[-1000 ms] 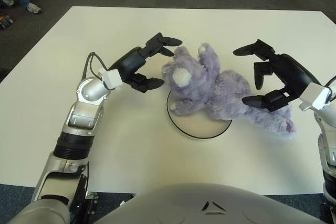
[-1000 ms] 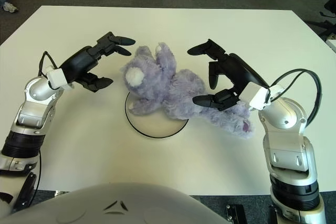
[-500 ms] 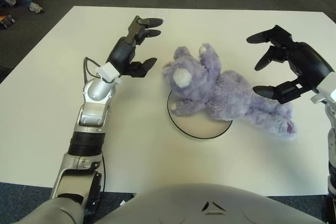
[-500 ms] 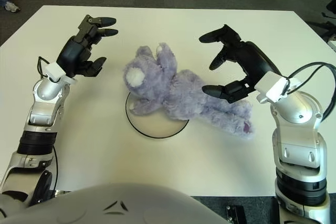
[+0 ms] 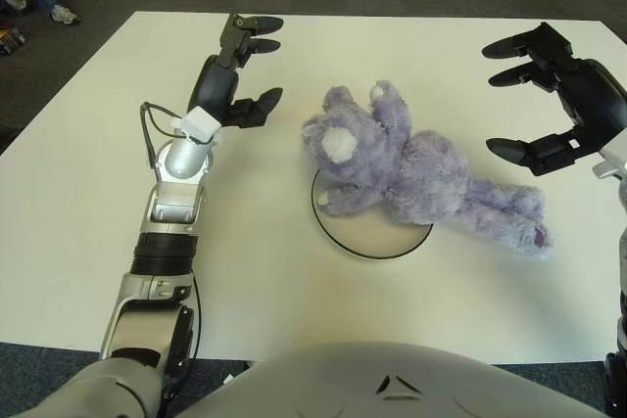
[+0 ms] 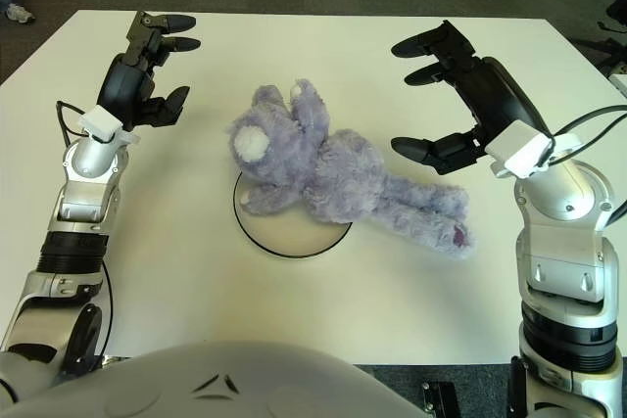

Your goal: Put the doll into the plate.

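The doll [image 5: 411, 168], a soft purple plush, lies mid-bench with its head and forepaws over the plate [image 5: 367, 227], its legs trailing toward the right edge. It looks light and floppy, best taken at the torso. Left hand [image 5: 240, 70] hovers open and empty toward the far-left corner; right hand [image 5: 549, 95] likewise near the right edge. Bare bench all around

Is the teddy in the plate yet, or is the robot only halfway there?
Mostly done: the teddy lies with its head and chest over the plate, but its legs trail onto the table to the right. Nothing is in hand: the left hand and right hand are both open, clear of the toy. What may be left is tucking the legs in.
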{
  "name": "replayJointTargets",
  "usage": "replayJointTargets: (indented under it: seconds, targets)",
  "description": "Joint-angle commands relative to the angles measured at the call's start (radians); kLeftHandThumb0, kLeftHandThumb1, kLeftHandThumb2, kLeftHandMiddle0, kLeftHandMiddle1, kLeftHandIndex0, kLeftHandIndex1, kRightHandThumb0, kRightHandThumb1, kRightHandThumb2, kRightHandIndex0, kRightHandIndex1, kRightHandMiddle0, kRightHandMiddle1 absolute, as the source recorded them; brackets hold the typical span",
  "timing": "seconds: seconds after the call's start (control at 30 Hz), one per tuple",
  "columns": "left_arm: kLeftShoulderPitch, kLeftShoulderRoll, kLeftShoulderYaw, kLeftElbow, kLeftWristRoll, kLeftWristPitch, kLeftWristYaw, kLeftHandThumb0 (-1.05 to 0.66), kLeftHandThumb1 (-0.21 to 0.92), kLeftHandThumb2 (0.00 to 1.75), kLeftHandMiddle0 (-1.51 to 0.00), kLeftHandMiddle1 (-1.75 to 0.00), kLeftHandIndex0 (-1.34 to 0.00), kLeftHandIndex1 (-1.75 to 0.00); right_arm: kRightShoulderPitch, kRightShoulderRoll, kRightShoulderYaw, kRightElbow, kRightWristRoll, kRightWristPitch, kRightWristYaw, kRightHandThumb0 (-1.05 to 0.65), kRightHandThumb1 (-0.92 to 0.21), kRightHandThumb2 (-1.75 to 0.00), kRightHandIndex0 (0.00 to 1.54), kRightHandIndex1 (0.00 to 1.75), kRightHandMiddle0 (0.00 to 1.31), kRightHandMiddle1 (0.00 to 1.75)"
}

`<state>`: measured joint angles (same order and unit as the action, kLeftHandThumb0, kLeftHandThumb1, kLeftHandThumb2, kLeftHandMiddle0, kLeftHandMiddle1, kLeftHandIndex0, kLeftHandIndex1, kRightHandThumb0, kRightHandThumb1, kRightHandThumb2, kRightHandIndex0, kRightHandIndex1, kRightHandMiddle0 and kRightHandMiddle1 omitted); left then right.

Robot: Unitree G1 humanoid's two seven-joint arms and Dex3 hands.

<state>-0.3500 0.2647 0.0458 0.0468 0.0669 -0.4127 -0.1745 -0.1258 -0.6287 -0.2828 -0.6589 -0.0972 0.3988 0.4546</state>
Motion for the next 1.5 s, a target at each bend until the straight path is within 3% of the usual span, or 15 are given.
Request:
replayJointTargets:
  seconds: [0.0, 0.1, 0.17, 0.27, 0.53, 0.6, 0.7, 0.83, 1.0, 1.07, 1.17, 1.27, 1.47]
  targets:
    - [-0.036, -0.017, 0.012, 0.02, -0.011, 0.017, 0.026, -0.58, 0.84, 0.69, -0.29, -1.18, -0.05, -1.38, -0.028, -0.004, -0.011, 0.015, 0.027, 0.038, 0.0, -0.23, -0.17, -1.2, 0.16, 0.67, 0.0, 1.03]
    - [-0.045, -0.03, 0.013, 0.023, -0.027, 0.035, 0.031, -0.53, 0.79, 0.78, -0.33, -1.22, -0.09, -1.44, -0.035, 0.005, -0.018, 0.023, 0.045, 0.053, -0.007, -0.22, -0.18, -1.21, 0.15, 0.65, 0.0, 1.04]
    - [-0.047, -0.042, 0.016, 0.016, -0.052, 0.057, 0.027, -0.42, 0.87, 0.62, -0.42, -1.33, -0.15, -1.62, -0.036, 0.016, -0.022, 0.024, 0.056, 0.063, -0.017, -0.21, -0.19, -1.22, 0.14, 0.64, 0.0, 1.06]
    - [-0.049, -0.062, 0.022, 0.004, -0.093, 0.097, 0.022, -0.37, 0.9, 0.55, -0.55, -1.48, -0.18, -1.71, -0.033, 0.039, -0.022, 0.028, 0.061, 0.066, -0.045, -0.22, -0.19, -1.22, 0.14, 0.64, 0.0, 1.1]
    - [-0.05, -0.092, 0.039, -0.013, -0.143, 0.156, 0.028, -0.35, 0.89, 0.56, -0.7, -1.63, -0.21, -1.74, -0.021, 0.121, -0.023, 0.02, 0.06, 0.1, -0.135, -0.32, -0.24, -1.16, 0.17, 0.76, 0.05, 1.22]
    - [-0.049, -0.096, 0.042, -0.018, -0.15, 0.166, 0.028, -0.15, 0.67, 0.87, -0.5, -1.7, -0.29, -1.75, -0.021, 0.142, -0.025, 0.023, 0.062, 0.099, -0.156, -0.35, -0.25, -1.14, 0.18, 0.84, 0.1, 1.25]
    - [-0.046, -0.104, 0.047, -0.027, -0.161, 0.183, 0.031, -0.05, 0.57, 1.02, -0.4, -1.73, -0.33, -1.75, -0.025, 0.174, -0.032, 0.022, 0.069, 0.101, -0.186, -0.38, -0.25, -1.13, 0.19, 0.89, 0.16, 1.29]
    - [-0.054, -0.135, 0.063, -0.01, -0.189, 0.201, 0.051, -0.02, 0.5, 1.08, -0.56, -1.62, -0.27, -1.75, -0.064, 0.255, -0.062, 0.064, 0.128, 0.097, -0.241, -0.42, -0.27, -1.1, 0.18, 0.96, 0.23, 1.37]
    - [-0.067, -0.148, 0.072, 0.025, -0.191, 0.189, 0.06, -0.02, 0.42, 1.16, -0.65, -1.58, -0.29, -1.75, -0.074, 0.272, -0.068, 0.081, 0.147, 0.094, -0.269, -0.44, -0.31, -1.07, 0.18, 1.03, 0.28, 1.44]
    - [-0.072, -0.152, 0.077, 0.048, -0.192, 0.179, 0.06, -0.01, 0.4, 1.18, -0.66, -1.58, -0.3, -1.75, -0.079, 0.281, -0.075, 0.098, 0.162, 0.092, -0.276, -0.44, -0.32, -1.06, 0.2, 1.22, 0.28, 1.45]
    - [-0.079, -0.157, 0.085, 0.085, -0.196, 0.168, 0.059, -0.01, 0.38, 1.21, -0.69, -1.58, -0.31, -1.75, -0.096, 0.297, -0.078, 0.141, 0.189, 0.079, -0.286, -0.12, -0.33, -1.22, 0.43, 1.58, 0.45, 1.63]
    - [-0.081, -0.159, 0.091, 0.105, -0.199, 0.156, 0.058, -0.01, 0.37, 1.22, -0.7, -1.57, -0.32, -1.75, -0.108, 0.311, -0.082, 0.181, 0.209, 0.06, -0.295, -0.05, -0.28, -1.34, 0.51, 1.69, 0.51, 1.7]
    - [-0.073, -0.164, 0.103, 0.155, -0.201, 0.109, 0.054, -0.01, 0.36, 1.23, -0.7, -1.57, -0.33, -1.75, -0.111, 0.344, -0.116, 0.275, 0.271, -0.002, -0.305, -0.01, -0.26, -1.38, 0.54, 1.74, 0.53, 1.74]
